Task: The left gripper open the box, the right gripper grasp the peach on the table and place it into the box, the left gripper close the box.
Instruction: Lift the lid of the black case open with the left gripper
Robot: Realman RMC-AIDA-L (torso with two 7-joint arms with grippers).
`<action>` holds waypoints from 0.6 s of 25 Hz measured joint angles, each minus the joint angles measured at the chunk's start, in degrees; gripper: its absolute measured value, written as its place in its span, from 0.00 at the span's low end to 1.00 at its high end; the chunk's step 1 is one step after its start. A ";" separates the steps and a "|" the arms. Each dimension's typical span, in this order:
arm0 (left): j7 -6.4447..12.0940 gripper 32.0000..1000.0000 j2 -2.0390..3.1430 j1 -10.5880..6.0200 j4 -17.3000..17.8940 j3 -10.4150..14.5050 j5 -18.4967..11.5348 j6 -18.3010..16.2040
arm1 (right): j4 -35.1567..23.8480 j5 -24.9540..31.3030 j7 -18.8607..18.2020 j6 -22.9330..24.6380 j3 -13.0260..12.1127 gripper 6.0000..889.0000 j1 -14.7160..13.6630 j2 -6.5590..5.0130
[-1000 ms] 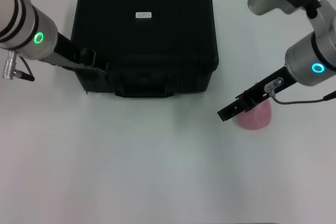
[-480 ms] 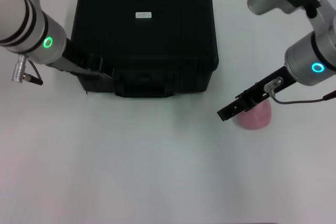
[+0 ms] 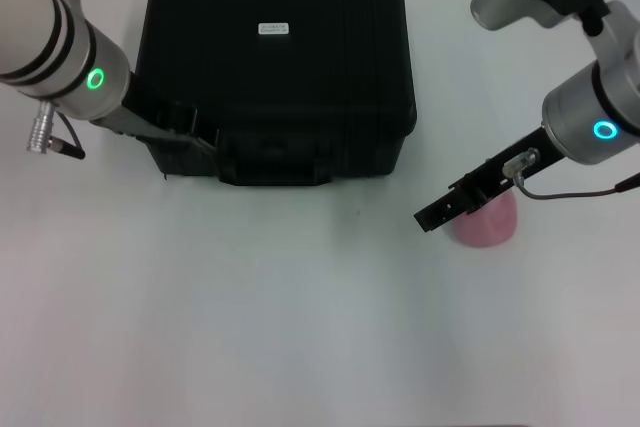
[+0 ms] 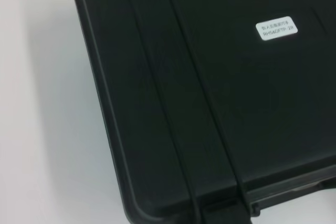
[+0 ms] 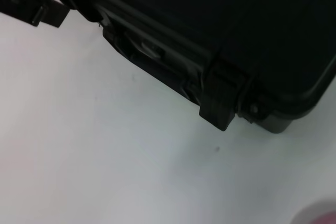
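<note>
The black box (image 3: 275, 77) stands at the back middle of the table with its lid down; it also fills the left wrist view (image 4: 210, 103) and the upper part of the right wrist view (image 5: 236, 30). My left gripper (image 3: 185, 127), on the green-ringed arm, is against the box's front left corner, beside the handle (image 3: 270, 162). The pale pink peach (image 3: 492, 225) lies on the table to the right of the box and shows at one corner of the right wrist view (image 5: 321, 216). My right gripper (image 3: 432, 215), on the blue-ringed arm, reaches over the peach, its tip past it toward the box.
A white label (image 3: 272, 28) sits on the lid. White table (image 3: 300, 327) stretches in front of the box. A front latch (image 5: 218, 111) juts from the box's edge. The left arm's cable plug (image 3: 40, 132) hangs left of the box.
My left arm has shifted right, bringing its gripper closer along the box's front left corner. The right arm, peach and box have not moved.
</note>
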 joint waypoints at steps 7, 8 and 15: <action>-0.02 0.73 0.04 -0.45 -0.86 -0.96 0.06 0.20 | 0.19 0.00 -0.10 0.00 0.00 0.96 0.34 0.00; -0.09 0.73 0.07 -0.45 -0.87 -0.97 0.10 0.17 | 0.20 0.00 -0.11 0.00 0.00 0.96 0.36 0.00; -0.24 0.69 0.05 -0.45 -1.18 -0.97 0.10 0.23 | 0.30 0.00 -0.13 0.00 0.00 0.96 0.45 0.00</action>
